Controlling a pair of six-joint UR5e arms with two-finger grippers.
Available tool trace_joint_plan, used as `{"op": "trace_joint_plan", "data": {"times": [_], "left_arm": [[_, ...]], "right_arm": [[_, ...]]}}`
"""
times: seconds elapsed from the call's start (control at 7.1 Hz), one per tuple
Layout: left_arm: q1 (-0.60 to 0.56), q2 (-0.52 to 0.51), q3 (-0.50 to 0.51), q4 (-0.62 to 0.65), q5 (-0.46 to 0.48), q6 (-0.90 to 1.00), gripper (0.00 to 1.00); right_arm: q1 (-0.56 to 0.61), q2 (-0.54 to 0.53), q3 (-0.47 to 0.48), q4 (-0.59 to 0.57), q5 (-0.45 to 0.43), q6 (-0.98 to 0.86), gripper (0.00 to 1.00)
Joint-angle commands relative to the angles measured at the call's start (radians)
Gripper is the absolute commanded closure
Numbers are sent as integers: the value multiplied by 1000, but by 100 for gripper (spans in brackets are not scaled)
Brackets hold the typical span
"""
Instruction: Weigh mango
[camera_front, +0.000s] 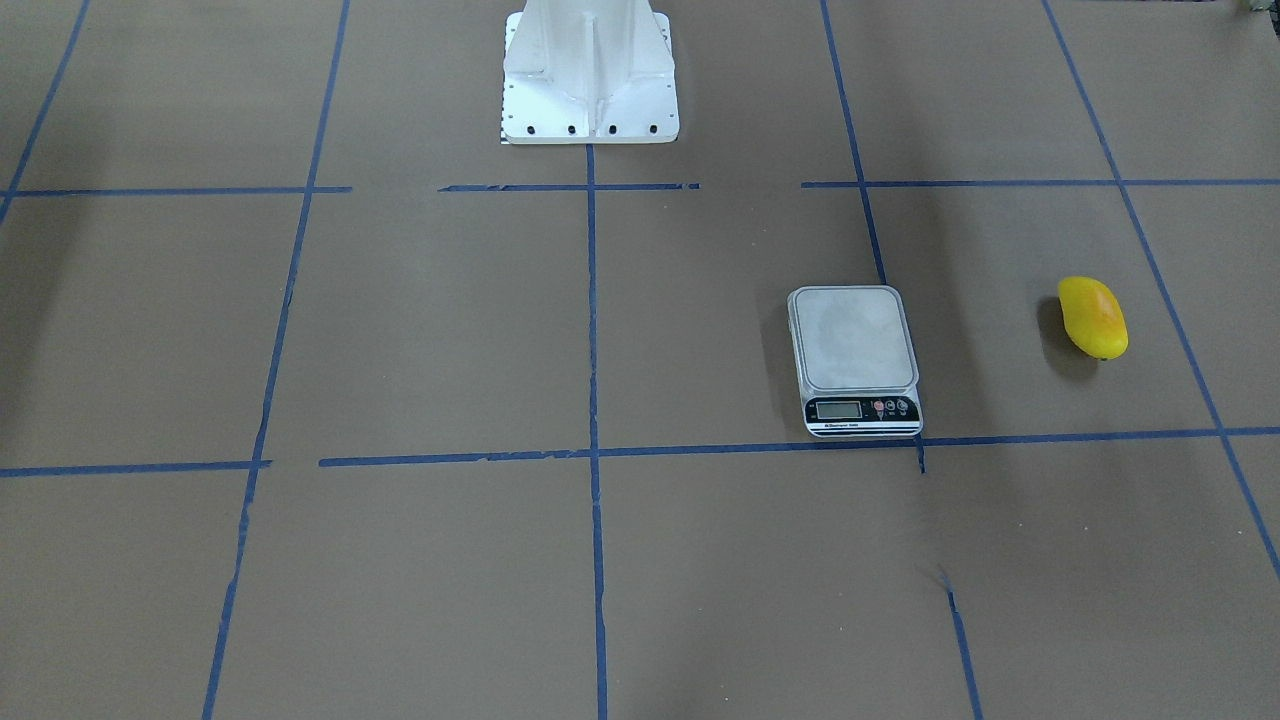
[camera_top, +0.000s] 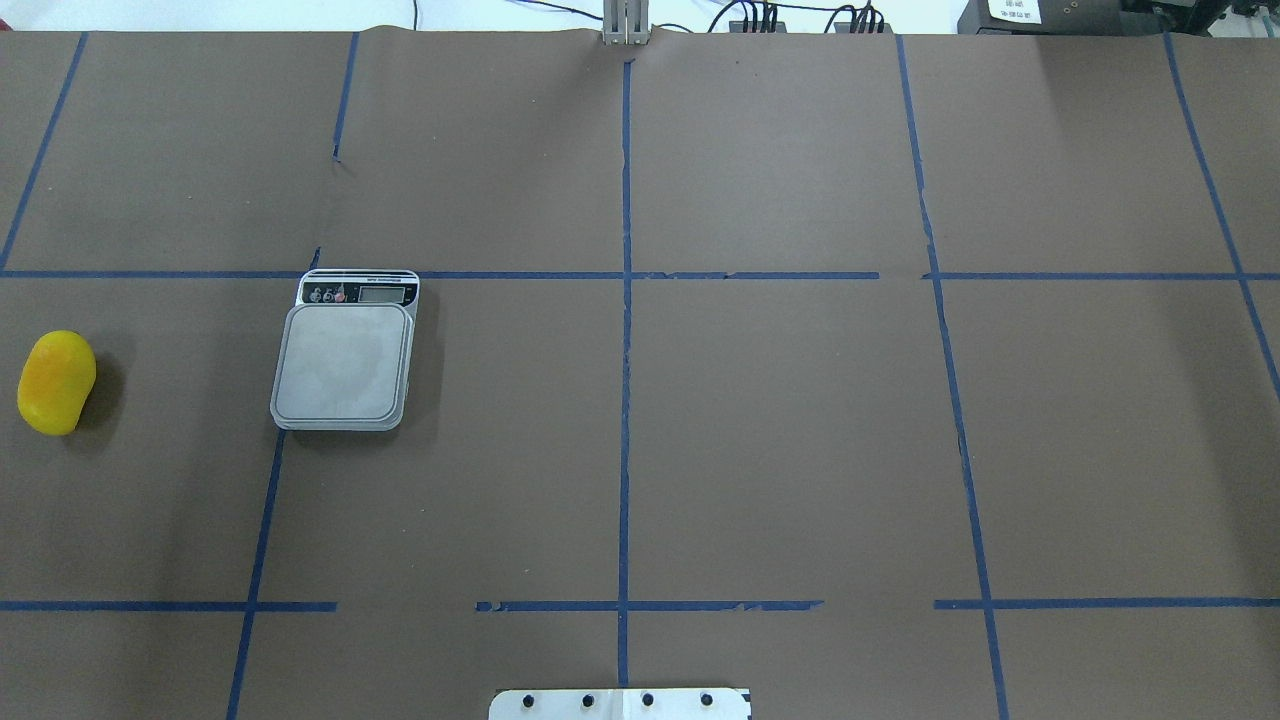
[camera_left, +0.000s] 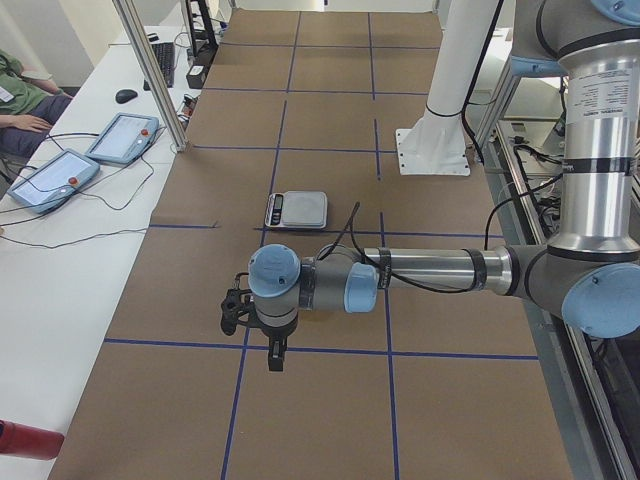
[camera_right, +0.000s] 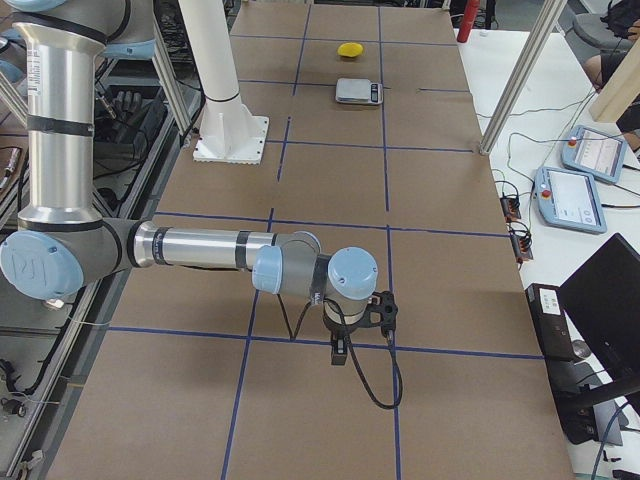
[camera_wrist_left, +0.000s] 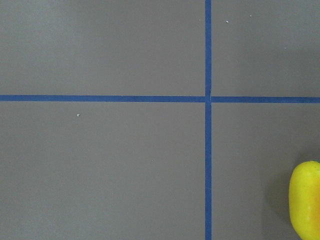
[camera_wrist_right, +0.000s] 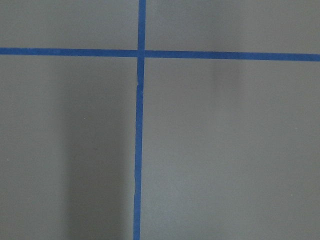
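Well, the mango (camera_front: 1093, 317) lies on its side on the brown table (camera_front: 420, 330), out toward the robot's left end. It is apart from the scale (camera_front: 853, 338) and not touching it. The left gripper (camera_left: 275, 363) hovers above the table, pointing down, and its wrist camera catches the mango at the picture's lower right edge. The right gripper (camera_right: 340, 356) hovers over a crossing of blue tape (camera_wrist_right: 140, 52), well apart from the scale. Whether either pair of fingers is spread or pressed together, I cannot tell from here.
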Motion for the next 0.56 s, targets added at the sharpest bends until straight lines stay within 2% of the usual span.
{"op": "trace_joint_plan", "data": {"times": [0.0, 0.42], "left_arm": [[0, 1, -11, 0, 4, -1, 0], [11, -14, -31, -17, 4, -10, 0]], "right_arm": [[0, 0, 0, 0, 0, 0, 0], [0, -2, 0, 0, 0, 0, 0]]}}
